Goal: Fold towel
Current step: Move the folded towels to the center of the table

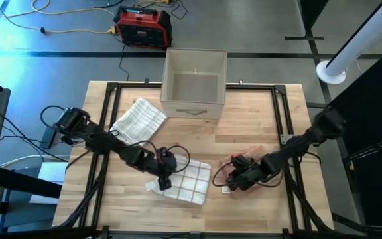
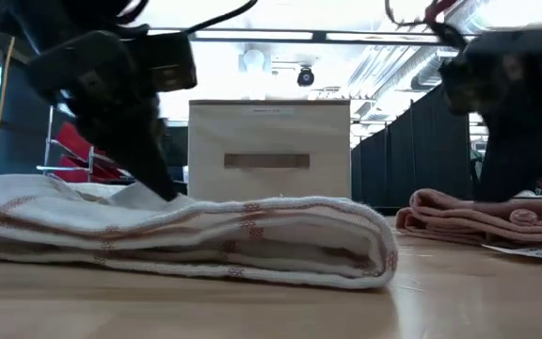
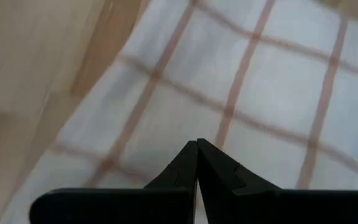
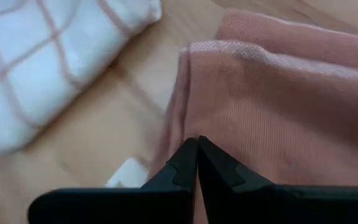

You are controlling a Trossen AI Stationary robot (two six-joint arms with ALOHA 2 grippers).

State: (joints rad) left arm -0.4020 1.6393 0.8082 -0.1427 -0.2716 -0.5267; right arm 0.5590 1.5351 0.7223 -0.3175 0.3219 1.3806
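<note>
2 dark jointed arms, looped black cables, red wiring; black toothed fingers (image 3: 179,171).

Matt woven cloth towel (image 1: 190,182) with a checked weave, soft ribbed pink cloth (image 4: 278,99), pale grained wood table (image 1: 244,126), dark matt metal frame (image 1: 280,113), smooth matt beige box (image 1: 193,83)

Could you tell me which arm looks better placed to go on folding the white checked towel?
Probably the left: the left gripper, fingers shut, is over the white checked cloth towel, while the right gripper, also shut, is over the pink folded cloth beside it.
</note>
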